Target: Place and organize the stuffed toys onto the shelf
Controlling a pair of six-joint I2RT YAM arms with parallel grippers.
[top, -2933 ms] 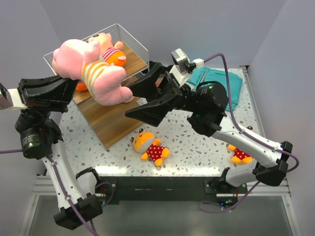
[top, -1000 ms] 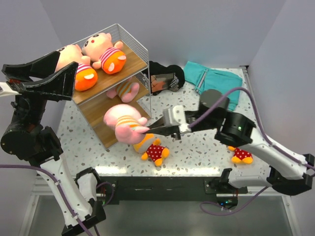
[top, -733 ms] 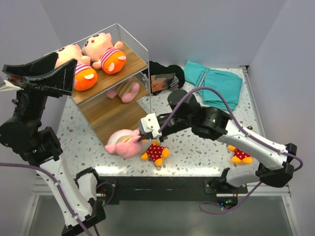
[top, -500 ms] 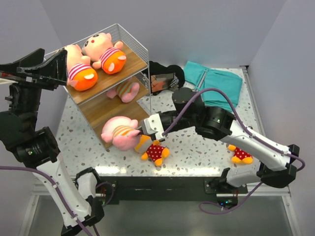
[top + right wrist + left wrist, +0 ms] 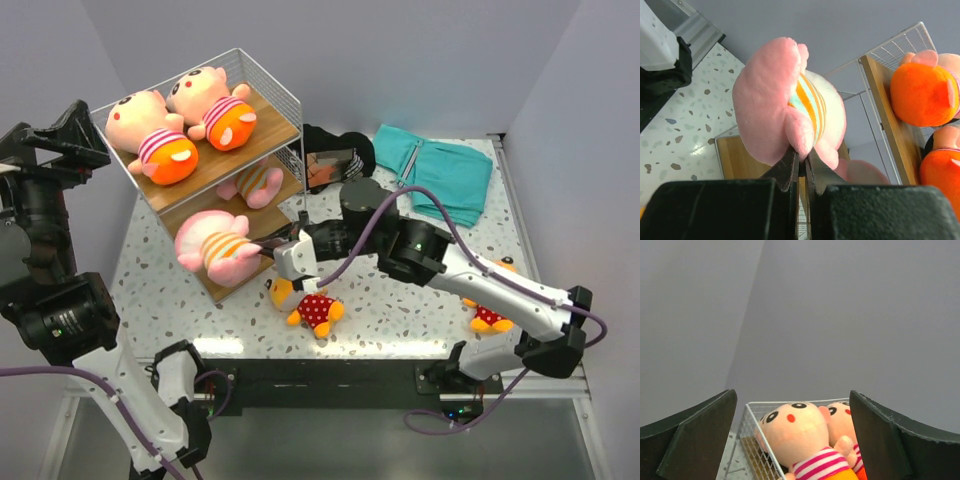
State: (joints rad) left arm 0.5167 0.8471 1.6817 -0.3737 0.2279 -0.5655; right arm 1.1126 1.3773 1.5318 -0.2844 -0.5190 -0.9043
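My right gripper (image 5: 268, 245) is shut on a limb of a pink stuffed toy (image 5: 213, 246) with orange stripes and holds it over the lowest board of the shelf (image 5: 272, 112). The right wrist view shows the jaws (image 5: 800, 156) pinching that pink toy (image 5: 775, 100). Two pink-headed toys (image 5: 148, 138) (image 5: 214, 100) lie on the top board, and another (image 5: 255, 183) lies on the middle board. On the table, a yellow polka-dot toy (image 5: 305, 300) lies in front of the shelf. A second one (image 5: 489, 315) shows partly behind the right arm. My left gripper (image 5: 82, 145) is open, left of the shelf top, with nothing in it (image 5: 792, 396).
A folded teal cloth (image 5: 442, 170) and a black bundle (image 5: 335, 160) lie at the back of the speckled table. The shelf's wire mesh side (image 5: 270, 75) rises at the back. The right arm stretches across the table's middle.
My right gripper has carried the pink toy from the shelf's front edge left and back over the lowest board. The open left gripper has pulled back left, away from the top-board toys.
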